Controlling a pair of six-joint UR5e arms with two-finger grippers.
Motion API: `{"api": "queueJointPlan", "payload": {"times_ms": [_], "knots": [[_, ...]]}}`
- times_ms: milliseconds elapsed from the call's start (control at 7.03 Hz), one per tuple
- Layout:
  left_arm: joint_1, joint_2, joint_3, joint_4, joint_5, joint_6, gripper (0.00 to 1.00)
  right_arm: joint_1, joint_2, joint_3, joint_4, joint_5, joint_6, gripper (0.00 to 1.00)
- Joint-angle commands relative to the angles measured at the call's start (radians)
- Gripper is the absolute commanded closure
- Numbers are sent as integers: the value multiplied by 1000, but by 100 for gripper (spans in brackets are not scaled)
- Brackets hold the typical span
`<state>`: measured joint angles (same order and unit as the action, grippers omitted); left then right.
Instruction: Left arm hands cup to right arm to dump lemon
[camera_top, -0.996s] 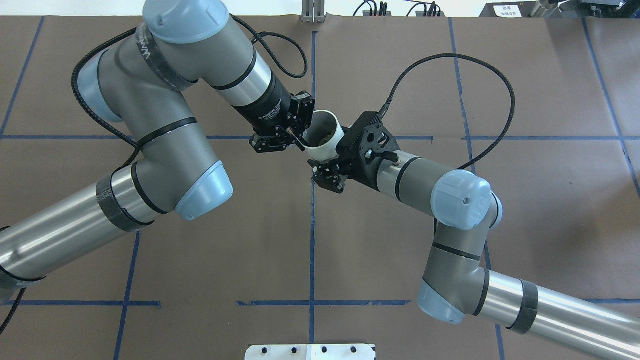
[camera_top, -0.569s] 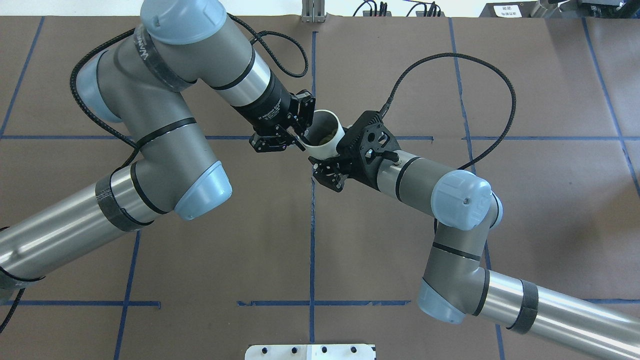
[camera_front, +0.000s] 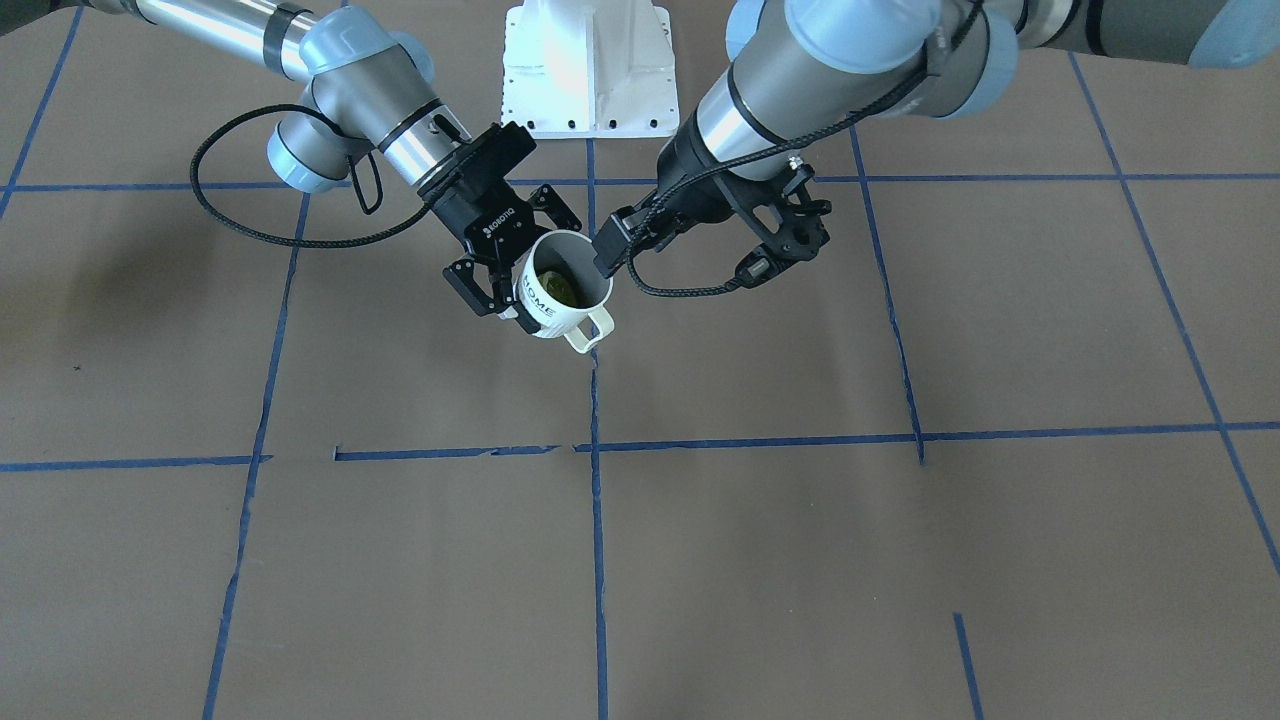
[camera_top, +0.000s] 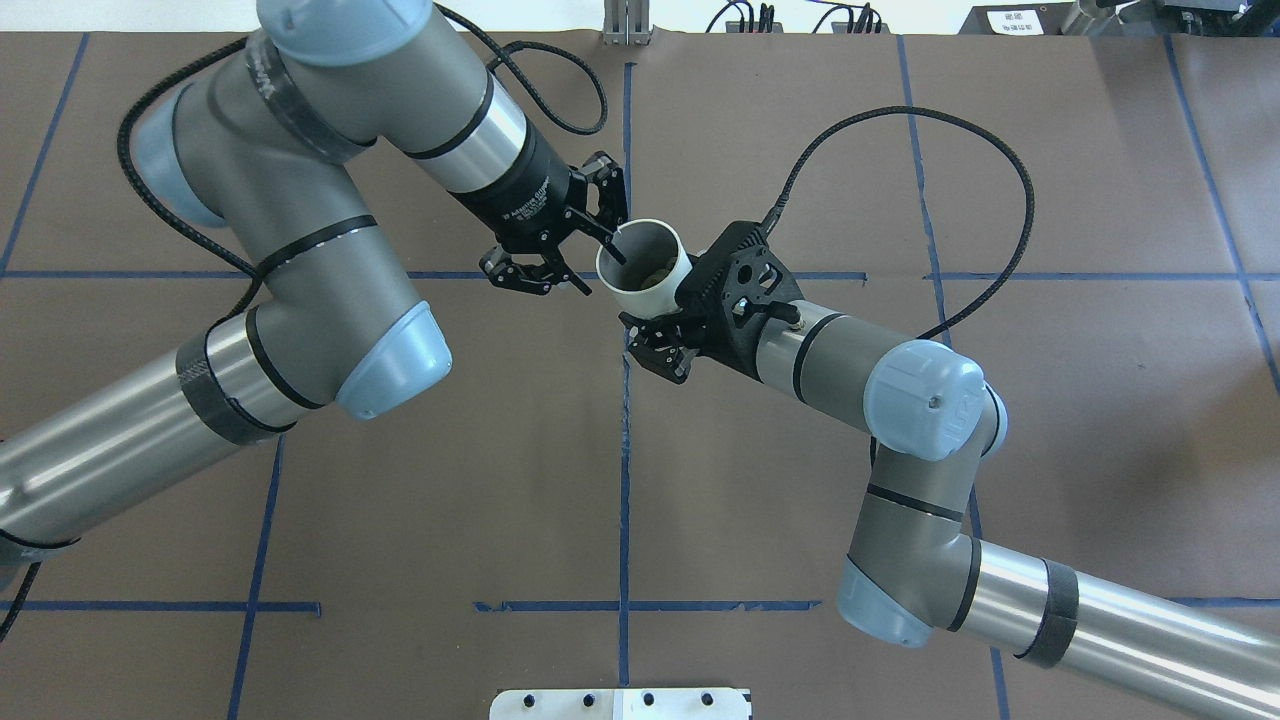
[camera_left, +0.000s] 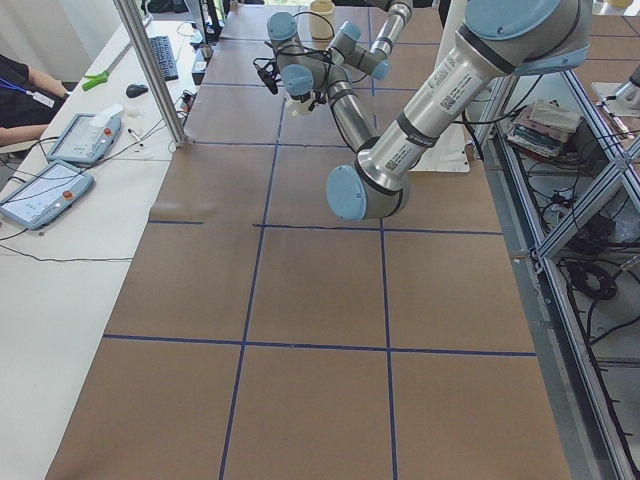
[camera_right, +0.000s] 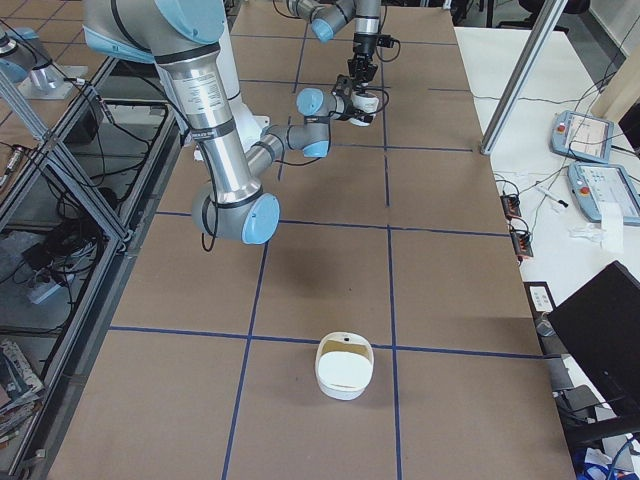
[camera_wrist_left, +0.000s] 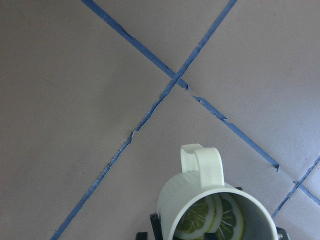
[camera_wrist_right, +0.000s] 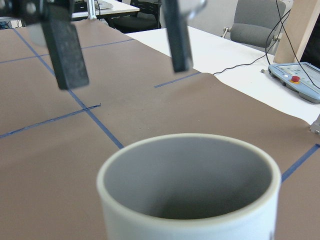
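The white cup (camera_front: 548, 318), with black lettering and its handle pointing away from the robot, hangs above the table near a tape crossing. My right gripper (camera_front: 525, 275) is shut on the cup's body from the robot's side. It also shows in the overhead view (camera_top: 642, 305). Lemon (camera_front: 556, 285) slices lie inside the cup, and the left wrist view (camera_wrist_left: 210, 222) shows them too. My left gripper (camera_top: 598, 268) is open, just left of the cup's rim (camera_top: 650, 295). Its fingers (camera_wrist_right: 65, 50) stand apart, above and beyond the cup (camera_wrist_right: 190, 220), not touching it.
The table is brown paper marked with blue tape lines. The white robot base plate (camera_front: 590, 70) is at the robot's edge. A white bowl-like container (camera_right: 345, 365) sits toward the table's right end. Pendants and cables lie on the side bench (camera_left: 45, 190).
The left gripper has opened and risen a little, still close to the cup's rim. The cup stays in the right gripper, nearly where it was.
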<state>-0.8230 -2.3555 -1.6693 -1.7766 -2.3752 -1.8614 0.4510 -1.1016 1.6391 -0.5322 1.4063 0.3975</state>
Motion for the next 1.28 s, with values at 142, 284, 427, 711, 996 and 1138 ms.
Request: {"api": "queueJointPlan", "payload": {"times_ms": [142,284,427,711,996,1138], "knots": [[-21,193,-6,12,-1,379,0,24,-1,-2,-11,-3,0,81],[-18,259,-9,12,58,556,0,44,-3,-4,-11,-1,0,87],[-18,301,-9,13,103,706,0,60,-29,-4,-11,-1,4,86],[-28,381,-4,29,168,1016,0,125,-102,8,1,-12,191,83],[-94,387,-15,164,169,1221,0,182,-258,118,3,-16,196,83],[-105,412,-47,170,174,1222,0,211,-382,210,3,-13,196,83]]}}
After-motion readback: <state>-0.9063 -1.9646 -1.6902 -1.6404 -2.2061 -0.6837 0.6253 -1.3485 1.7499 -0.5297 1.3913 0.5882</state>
